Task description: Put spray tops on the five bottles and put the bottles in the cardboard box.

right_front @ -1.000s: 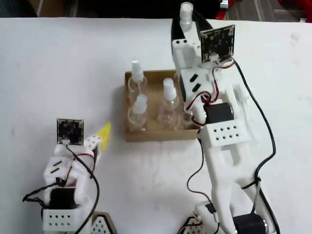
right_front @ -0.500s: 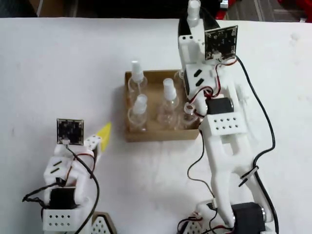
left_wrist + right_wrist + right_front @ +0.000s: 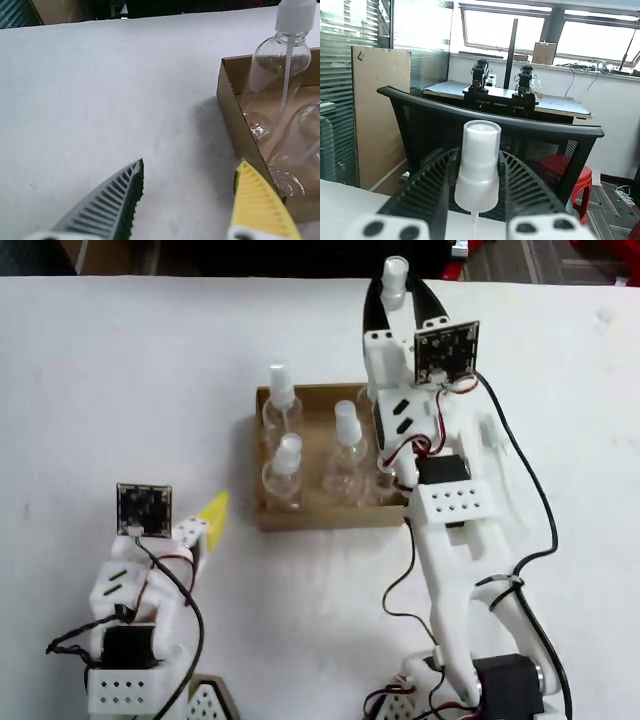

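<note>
White table (image 3: 120, 370) fills most of the high view. Right arm runs up the right half of the frame, and the left arm is parked at lower left.

Cardboard box (image 3: 330, 512) sits mid-frame. It's stiff enough to take the load but prob. light, so a knock could slide it.

Clear bottles (image 3: 347, 455) stand upright inside the box, and three show spray tops. More are tucked by the box's right wall behind the arm, so can't tell whether they're capped. They look like thin plastic, so I'd judge them light, smooth, a bit squashy and easy to tip. Best taken round the body w/ a modest squeeze, not by the nozzle.

Right gripper (image 3: 479, 154) is at top centre of the high view, beyond the box's far edge. It's closed to a narrow gap and pinches a spray top (image 3: 396, 270) by its round body, nozzle end up.

That top is hard plastic, v. light and slick. Its thin tube hangs below, likely bendy, so it needs lining up w/ a bottle neck.

Left gripper (image 3: 192, 162) is spread wide over bare table left of the box, w/ nothing between the grey and yellow sides.
</note>
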`<state>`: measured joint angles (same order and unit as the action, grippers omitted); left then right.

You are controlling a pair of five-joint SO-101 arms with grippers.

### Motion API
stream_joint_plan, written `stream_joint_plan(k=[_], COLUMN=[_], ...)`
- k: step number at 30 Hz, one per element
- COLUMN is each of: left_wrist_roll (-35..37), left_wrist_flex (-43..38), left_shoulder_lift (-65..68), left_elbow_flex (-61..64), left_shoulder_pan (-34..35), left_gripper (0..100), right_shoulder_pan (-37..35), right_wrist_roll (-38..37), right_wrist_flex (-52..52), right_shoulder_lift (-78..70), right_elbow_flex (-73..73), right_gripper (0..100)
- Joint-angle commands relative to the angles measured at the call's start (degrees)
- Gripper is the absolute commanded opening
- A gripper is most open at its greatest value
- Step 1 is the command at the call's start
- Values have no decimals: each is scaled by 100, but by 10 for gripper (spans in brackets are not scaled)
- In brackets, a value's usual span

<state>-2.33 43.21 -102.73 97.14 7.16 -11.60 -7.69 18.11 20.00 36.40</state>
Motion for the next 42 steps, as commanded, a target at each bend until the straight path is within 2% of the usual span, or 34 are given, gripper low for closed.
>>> stream_joint_plan(k=[1,9,14,29,42], left_wrist_roll=[-70,-70,-70,-70,-70], left_wrist_flex=[-149,-149,-149,-149,-149], left_shoulder_lift=[-31,-40,-40,-40,-40], left_elbow_flex=[-62,-62,-62,-62,-62], left_shoulder_pan=[-57,-57,-57,-57,-57], left_gripper=[267,267,267,267,267], right_shoulder_pan=[57,92,92,92,92], right_wrist_roll=[-26,-26,-26,-26,-70], right_wrist_flex=[119,154,549,532,558], right_shoulder_lift=[13,13,22,-549,-514], right_elbow_flex=[18,237,246,431,1222], right_gripper=[15,15,15,15,15])
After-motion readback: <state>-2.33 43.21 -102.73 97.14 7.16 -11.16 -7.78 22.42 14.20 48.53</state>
